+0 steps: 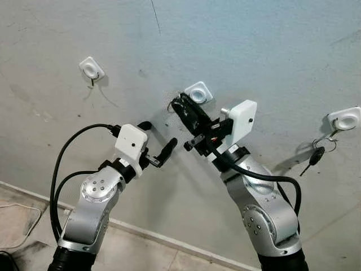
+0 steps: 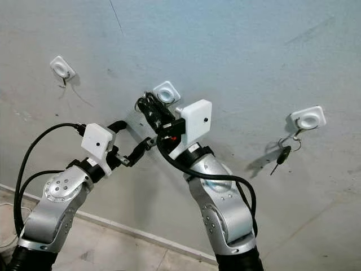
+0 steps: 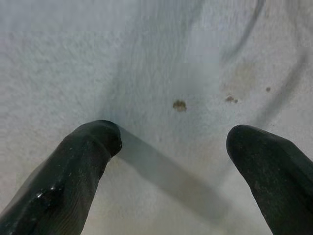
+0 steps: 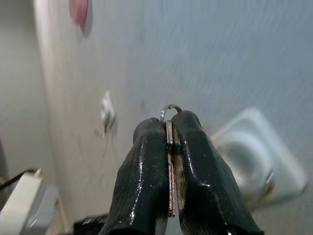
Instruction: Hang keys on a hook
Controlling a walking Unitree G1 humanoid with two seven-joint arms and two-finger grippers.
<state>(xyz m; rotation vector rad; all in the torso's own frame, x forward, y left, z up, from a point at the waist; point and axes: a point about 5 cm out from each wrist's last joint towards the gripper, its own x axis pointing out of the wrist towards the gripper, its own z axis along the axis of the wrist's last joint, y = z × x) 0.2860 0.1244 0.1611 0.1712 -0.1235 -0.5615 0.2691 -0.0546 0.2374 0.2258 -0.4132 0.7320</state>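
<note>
Your right hand (image 4: 168, 147) pinches the key (image 4: 170, 169) flat so its ring (image 4: 168, 110) pokes out, seemingly just beside the middle hook (image 1: 198, 92). Your left hand (image 3: 173, 142) waits wide open near the wall (image 1: 254, 45).

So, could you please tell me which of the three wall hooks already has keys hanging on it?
The right-hand hook: keys dangle below it; the other two are bare.

Silver screw-studded arms, white wrist boxes, looping black cables, ribbed black fingers (image 3: 83, 166).
</note>
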